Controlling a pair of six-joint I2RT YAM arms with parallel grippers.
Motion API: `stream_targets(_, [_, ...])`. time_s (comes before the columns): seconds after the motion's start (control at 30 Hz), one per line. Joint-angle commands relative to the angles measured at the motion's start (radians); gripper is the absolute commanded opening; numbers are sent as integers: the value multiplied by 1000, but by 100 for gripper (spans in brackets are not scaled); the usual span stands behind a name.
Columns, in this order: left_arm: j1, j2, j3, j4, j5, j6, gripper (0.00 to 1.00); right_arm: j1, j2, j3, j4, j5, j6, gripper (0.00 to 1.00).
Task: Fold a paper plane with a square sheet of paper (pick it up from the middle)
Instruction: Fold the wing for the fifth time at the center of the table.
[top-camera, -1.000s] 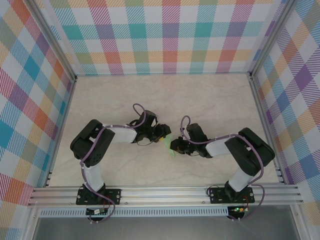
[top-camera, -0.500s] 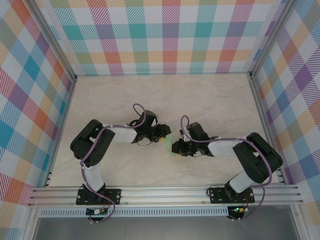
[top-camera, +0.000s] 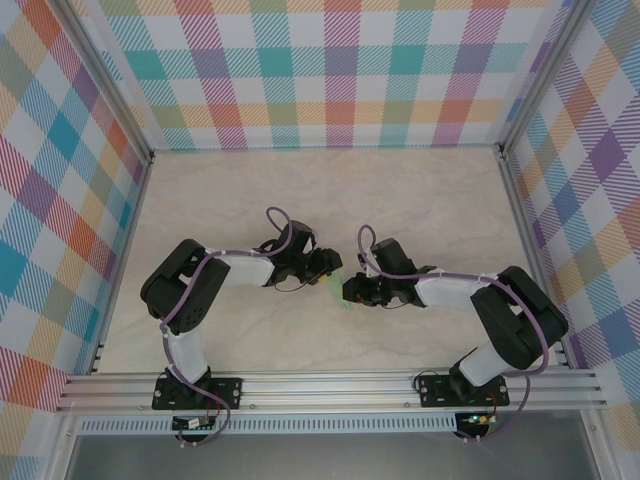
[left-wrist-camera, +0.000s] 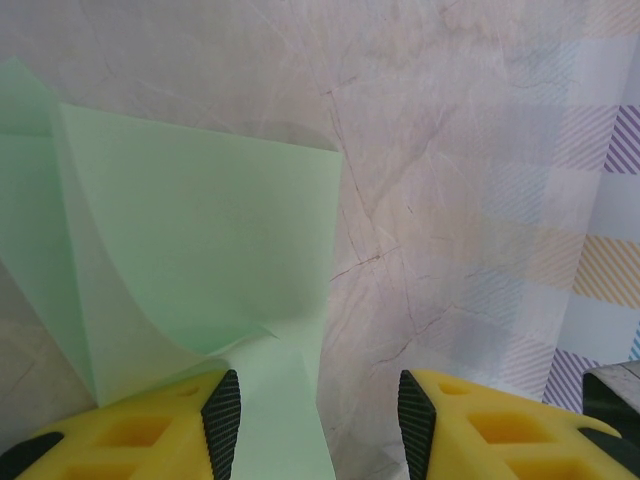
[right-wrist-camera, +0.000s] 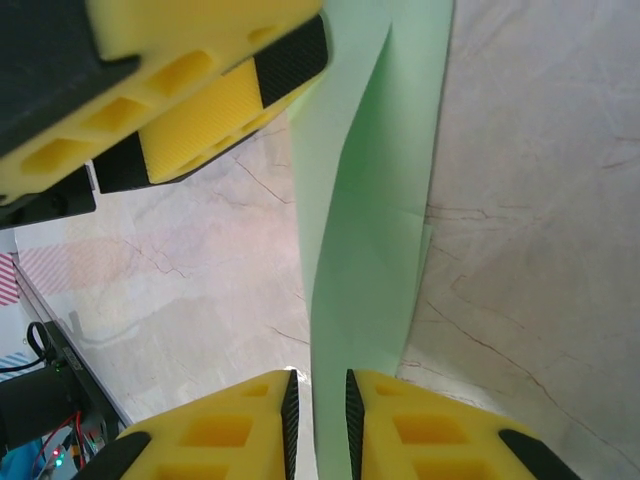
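Two grippers and one sheet, listed from the near rail outward.

1. Right gripper (right-wrist-camera: 318, 392): the jaws are drawn almost together around the end of the sheet of paper (right-wrist-camera: 365, 230). The sheet enters the narrow gap at 6 o'clock in that wrist view and runs up to 12 o'clock as a long creased strip. Whether the pads actually press the paper cannot be told (a thin sliver of light shows beside one pad).

2. Left gripper (left-wrist-camera: 310, 400): the jaws stand well apart and grasp nothing. A folded flap of the sheet lies against the finger at 7 o'clock in its wrist view. The flap fans out toward 10 o'clock, with one layer curling up off the table (left-wrist-camera: 480, 200).

3. Position overall: from overhead the sheet is a small green patch between the two grippers. The left one reaches in from 9 o'clock and the right one from 3 o'clock.

4. Step in hand, as judged: setting a lengthwise crease.
   - One gripper should pin the strip firmly before the other presses.
   - The layers need to sit edge to edge.
   - The curling flap should be flattened along the fold, not across it.
   - Any pull should be gentle, since paper this thin would probably buckle or tear.

5. Plaid walls (top-camera: 340, 70): at 12 o'clock, well apart from the work.
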Motion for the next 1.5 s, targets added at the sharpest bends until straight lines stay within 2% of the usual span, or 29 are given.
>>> stream_targets(0.0, [-29, 22, -7, -82, 0, 21, 48, 4, -11, 32, -47, 4, -55, 20])
stream_targets(0.23, [-29, 26, -2, -89, -3, 22, 48, 10, 18, 43, -39, -44, -72, 7])
stream_targets(0.4, [-29, 26, 3, -93, -5, 21, 48, 32, 52, 48, -47, -42, -80, 5])
stream_targets(0.77, [-29, 33, 6, -106, -10, 21, 48, 50, 89, -12, 28, -50, -9, 5])
stream_targets(1.17, [-29, 30, 10, -117, -13, 22, 48, 67, 144, -57, 47, 4, 63, 4])
stream_targets(1.3, [-29, 28, 10, -121, -13, 25, 48, 67, 92, -71, 36, 37, 66, 5])
stream_targets(1.47, [-29, 31, 15, -130, -13, 26, 48, 67, 12, -57, 9, 13, 36, 12])
